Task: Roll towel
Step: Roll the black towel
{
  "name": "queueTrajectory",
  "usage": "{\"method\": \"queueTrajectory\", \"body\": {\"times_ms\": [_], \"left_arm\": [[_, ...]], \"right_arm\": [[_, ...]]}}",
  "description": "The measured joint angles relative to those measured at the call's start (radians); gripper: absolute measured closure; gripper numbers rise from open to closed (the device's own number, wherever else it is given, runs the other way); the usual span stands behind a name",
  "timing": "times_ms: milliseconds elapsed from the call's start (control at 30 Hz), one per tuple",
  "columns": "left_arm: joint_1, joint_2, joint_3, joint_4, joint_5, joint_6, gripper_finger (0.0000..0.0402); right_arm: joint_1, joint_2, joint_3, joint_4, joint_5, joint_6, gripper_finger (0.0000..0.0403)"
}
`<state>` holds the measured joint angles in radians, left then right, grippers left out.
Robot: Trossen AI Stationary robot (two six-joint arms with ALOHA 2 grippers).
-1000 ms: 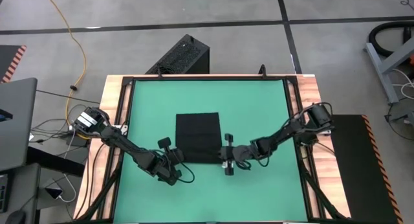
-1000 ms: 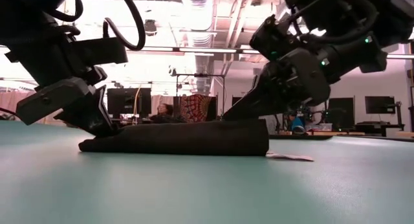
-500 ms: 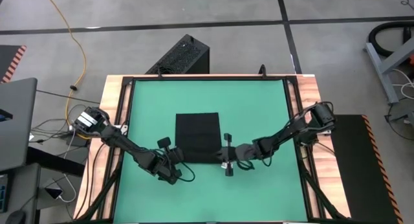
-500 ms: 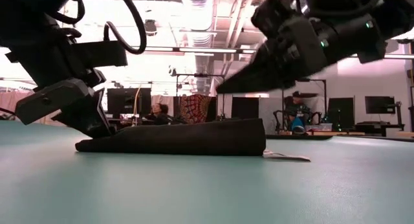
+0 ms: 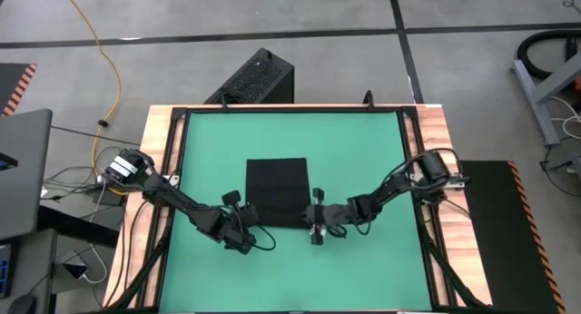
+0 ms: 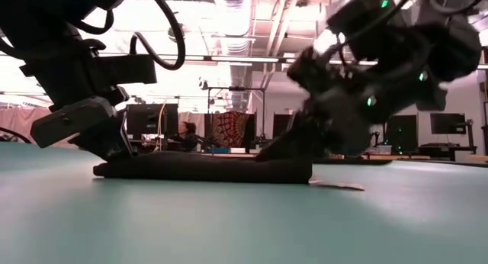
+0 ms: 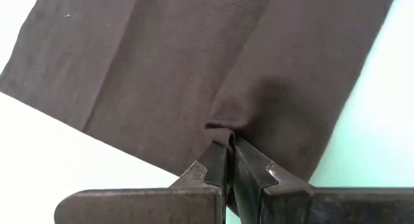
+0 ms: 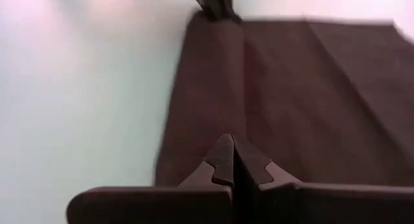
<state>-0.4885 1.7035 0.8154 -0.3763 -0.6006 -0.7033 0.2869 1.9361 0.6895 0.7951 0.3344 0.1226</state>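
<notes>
1. The black towel [image 5: 278, 192] lies flat in the middle of the green table [image 5: 363, 151].
2. The left gripper [image 7: 228, 150] pinches the towel's near edge.
3. The right gripper [image 8: 231, 153], fingers pressed together, is at the towel's near right corner.

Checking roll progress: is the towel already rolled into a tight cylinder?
No; in the high view the towel lies flat as a folded rectangle on the green table.

Green tabletop [image 5: 363, 151], framed in black rails with wood edging outside them. Lying flat near its middle: black towel [image 5: 278, 191], folded to a rectangle, small white tag [image 6: 335, 186] poking out on the surface.
</notes>
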Motion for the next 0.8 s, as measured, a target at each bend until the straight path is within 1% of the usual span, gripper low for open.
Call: {"method": "queueTrajectory", "body": {"times_ms": [167, 300, 500, 600, 633, 700, 733, 800], "left_arm": [[-0.01, -0.009, 0.0, 0.0, 0.018, 0.044, 0.0401], [-0.042, -0.056, 0.012, -0.032, 0.018, 0.074, 0.0401], [-0.112, -0.183, 0.016, -0.085, -0.082, 0.075, 0.0401], [-0.146, -0.207, 0.017, -0.144, -0.103, 0.102, 0.0401], [-0.155, -0.208, 0.017, -0.176, -0.117, 0.097, 0.0401], [-0.166, -0.208, 0.017, -0.231, -0.144, 0.035, 0.0398], [-0.167, -0.207, 0.016, -0.243, -0.143, 0.002, 0.0396], [-0.167, -0.198, 0.016, -0.242, -0.101, -0.017, 0.0389]], "right_arm": [[-0.015, 0.039, 0.001, 0.012, 0.0, 0.053, 0.0387], [-0.014, 0.047, 0.002, 0.015, 0.001, 0.064, 0.0387], [-0.014, 0.047, 0.002, 0.009, 0.001, 0.065, 0.0387], [-0.014, 0.048, 0.002, 0.008, -0.001, 0.065, 0.0387], [-0.014, 0.048, 0.002, 0.009, -0.001, 0.065, 0.0387], [-0.014, 0.048, 0.002, 0.009, -0.001, 0.065, 0.0387], [-0.014, 0.048, 0.002, 0.008, -0.001, 0.065, 0.0387], [-0.014, 0.048, 0.002, 0.005, -0.001, 0.065, 0.0387]]}}
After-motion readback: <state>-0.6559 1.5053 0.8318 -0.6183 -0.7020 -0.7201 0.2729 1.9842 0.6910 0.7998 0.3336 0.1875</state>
